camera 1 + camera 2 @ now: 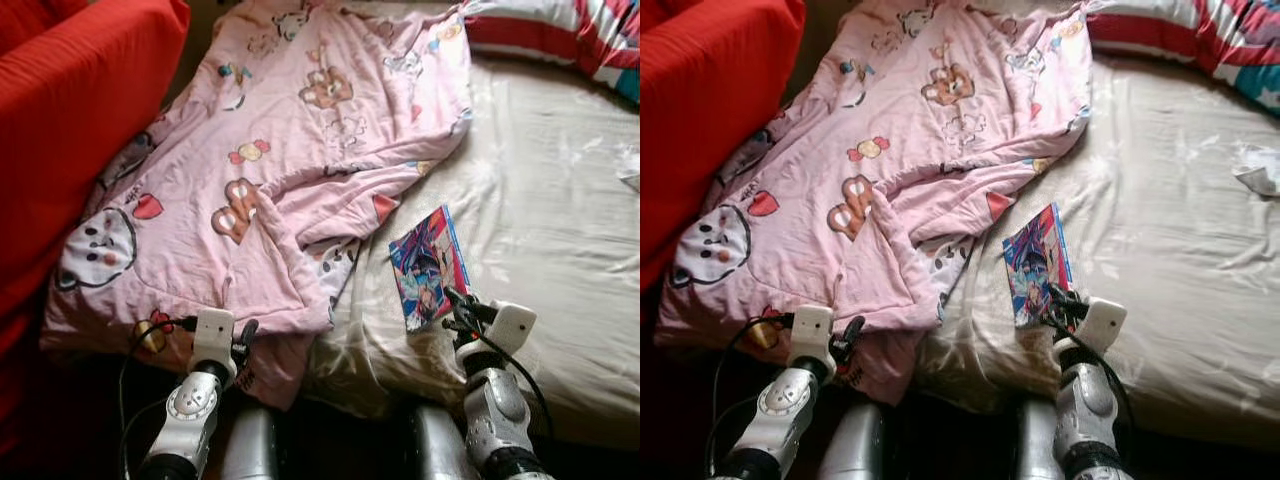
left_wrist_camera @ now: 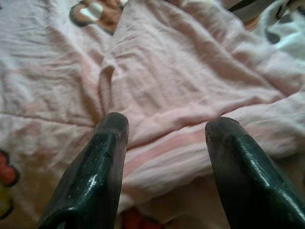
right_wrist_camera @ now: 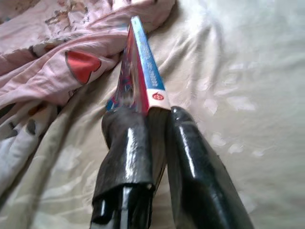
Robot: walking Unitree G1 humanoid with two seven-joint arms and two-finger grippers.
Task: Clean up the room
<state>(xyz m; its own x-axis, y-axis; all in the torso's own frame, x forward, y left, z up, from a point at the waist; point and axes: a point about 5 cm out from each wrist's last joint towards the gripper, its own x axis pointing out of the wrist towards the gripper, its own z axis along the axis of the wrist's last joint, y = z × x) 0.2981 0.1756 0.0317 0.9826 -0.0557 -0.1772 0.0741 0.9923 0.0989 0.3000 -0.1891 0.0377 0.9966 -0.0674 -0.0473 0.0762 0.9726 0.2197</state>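
Bed sheet [image 1: 560, 220]: cream, shiny, creased fabric over the mattress.
Quilt [image 1: 300, 130]: pink, soft, crumpled, printed with cartoon bears and hearts; spread over the bed's left half, its lower edge hanging off the front.
Sofa [image 1: 70, 130]: red, coarse weave, left of the bed.
Pillow [image 1: 560, 35]: red and white stripes, far right corner.
Comic book [image 1: 428, 265]: thin, glossy, blue-edged colourful cover; on the sheet beside the quilt's fold, near the front edge.
Right gripper [image 3: 157, 117]: fingers closed tight on the comic book's near edge.
Left gripper [image 2: 164, 138]: fingers spread wide, holding nothing, over the quilt's front hem.
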